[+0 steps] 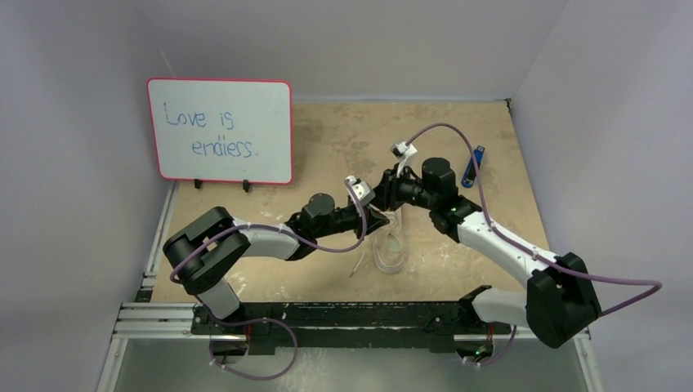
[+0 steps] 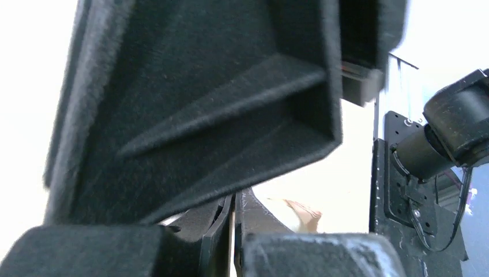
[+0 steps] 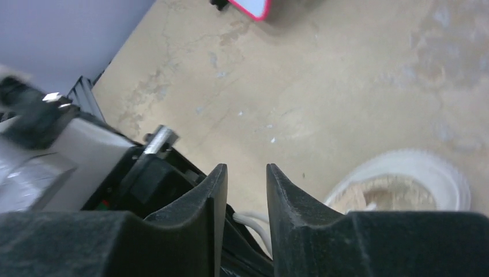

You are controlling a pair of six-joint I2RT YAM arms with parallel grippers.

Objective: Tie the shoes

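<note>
Black fingers of the right gripper are standing slightly apart, a narrow gap showing between them, and a white lace is lying just beneath that gap. Just beside it, the left gripper is pressing its jaws together, though whether it is pinching a lace cannot be told. Right below both grippers the clear sneaker is sitting on the tan table, while a red-framed whiteboard is standing well beyond them.
</note>
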